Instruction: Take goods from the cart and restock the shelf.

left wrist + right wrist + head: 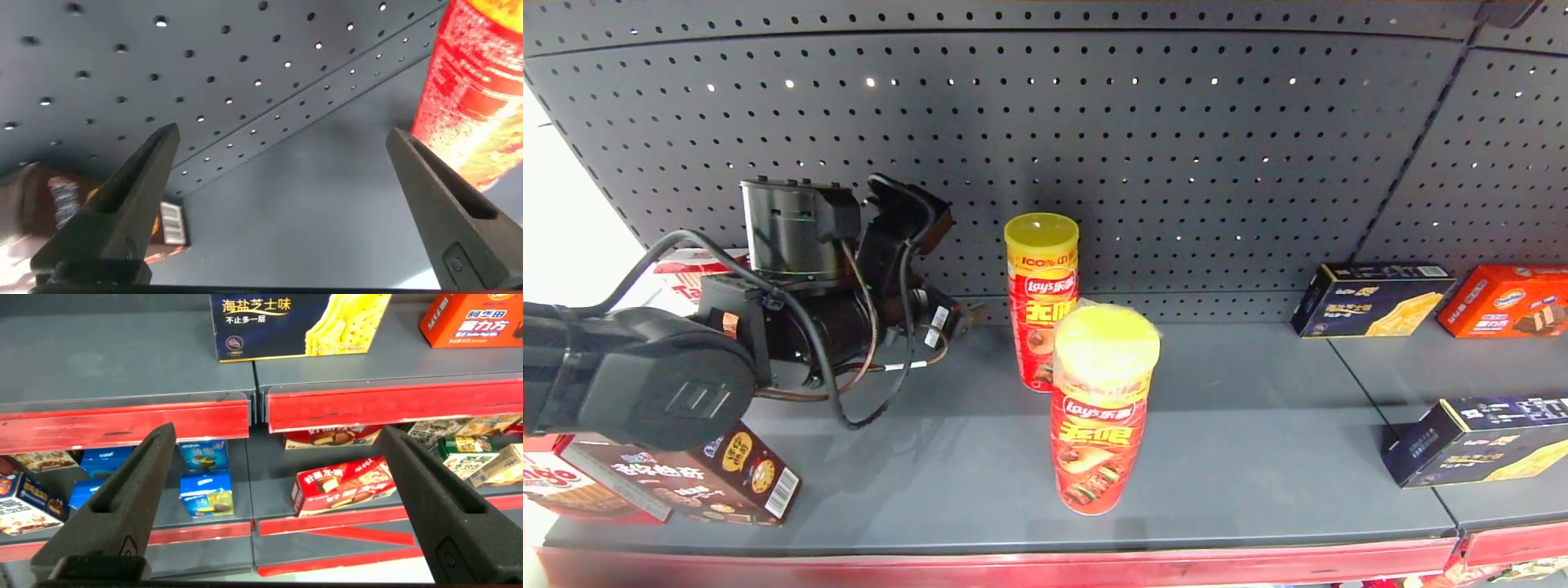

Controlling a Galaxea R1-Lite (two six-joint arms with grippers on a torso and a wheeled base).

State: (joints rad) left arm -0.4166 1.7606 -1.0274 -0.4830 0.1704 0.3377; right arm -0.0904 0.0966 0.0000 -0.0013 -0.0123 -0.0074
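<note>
Two cans (1101, 408) stood upright on the shelf (1258, 441), the rear one near and to the right of my left gripper (282, 139) — jaws apart, empty. My right gripper (274, 433), likewise spread and empty, faced lower shelves (327, 408) — left was nearer.

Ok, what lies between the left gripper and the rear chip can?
Nothing; just bare shelf between the open left gripper and the rear chip can, shown in head and left wrist views.

A dark grey perforated metal back panel (1176, 163) rises behind the grey metal shelf board (1258, 457), with a red strip (1013, 567) along its front edge.
</note>
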